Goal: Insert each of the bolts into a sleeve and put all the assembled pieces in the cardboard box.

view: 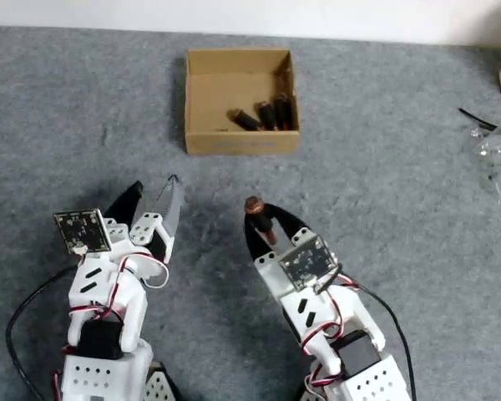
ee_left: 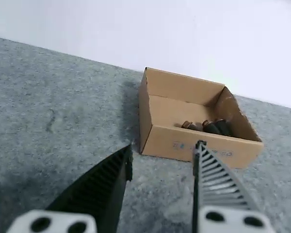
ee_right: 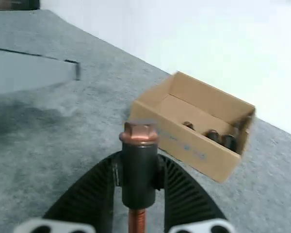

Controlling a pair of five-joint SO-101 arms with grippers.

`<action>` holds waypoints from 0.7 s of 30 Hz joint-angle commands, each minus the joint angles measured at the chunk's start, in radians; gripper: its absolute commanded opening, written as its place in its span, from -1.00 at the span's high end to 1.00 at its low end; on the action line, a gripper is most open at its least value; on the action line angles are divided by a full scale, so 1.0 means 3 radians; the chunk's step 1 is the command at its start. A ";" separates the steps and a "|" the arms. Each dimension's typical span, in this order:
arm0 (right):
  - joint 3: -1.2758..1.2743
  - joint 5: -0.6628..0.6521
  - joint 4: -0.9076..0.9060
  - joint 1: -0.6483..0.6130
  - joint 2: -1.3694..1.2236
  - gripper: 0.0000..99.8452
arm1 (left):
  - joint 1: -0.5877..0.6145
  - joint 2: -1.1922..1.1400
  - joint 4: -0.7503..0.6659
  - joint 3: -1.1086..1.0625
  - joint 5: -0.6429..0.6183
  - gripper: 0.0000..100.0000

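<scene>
Our right gripper (view: 263,224) clamps a black sleeve (ee_right: 138,170) with a copper bolt (ee_right: 138,132) through it, short of the cardboard box (view: 238,144). We count three assembled pieces (view: 263,115) inside, and our left gripper (view: 156,188) stands wide and empty over the carpet (view: 401,167).

Left arm: stands at the near left of the table, wrist pitched forward. Left gripper (view: 156,187): points ahead, jaws spread wide. Right arm: stands beside the left, wrist angled slightly inward. Right gripper (view: 265,224): points ahead, jaws closed on a sleeved bolt (ee_right: 138,167), pinching it at the sleeve, with the bolt head projecting past the fingertips.
</scene>
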State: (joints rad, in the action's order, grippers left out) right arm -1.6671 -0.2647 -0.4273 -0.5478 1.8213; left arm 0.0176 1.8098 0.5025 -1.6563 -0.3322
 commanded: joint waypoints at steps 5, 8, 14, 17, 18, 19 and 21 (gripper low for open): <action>0.0335 -0.0031 0.0151 0.0309 -0.0417 0.99 | 0.0023 0.0033 -0.0010 0.0018 0.0020 0.59; 0.0744 -0.0031 0.0151 0.0320 -0.1087 0.99 | 0.0018 0.0033 -0.0010 0.0018 0.0020 0.59; 0.2084 -0.0031 0.0171 0.0330 -0.2816 0.99 | 0.0003 0.0033 -0.0010 0.0008 0.0020 0.59; 0.2826 -0.0020 0.0166 0.0422 -0.3705 0.99 | 0.0003 0.0033 -0.0010 0.0008 0.0020 0.59; 0.3097 -0.0020 0.0161 0.0463 -0.4002 0.99 | 0.0003 0.0033 -0.0010 0.0008 0.0020 0.59; 0.3363 -0.0020 0.0156 0.0519 -0.4283 0.99 | 0.0003 0.0033 -0.0010 0.0008 0.0020 0.59; 0.3874 -0.0020 0.0156 0.0621 -0.4831 0.99 | 0.0003 0.0033 -0.0010 0.0008 0.0026 0.59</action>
State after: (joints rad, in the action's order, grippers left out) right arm -0.7894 -0.2647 -0.4273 -0.4127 0.5984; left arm 0.0192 1.8098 0.5025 -1.6563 -0.3291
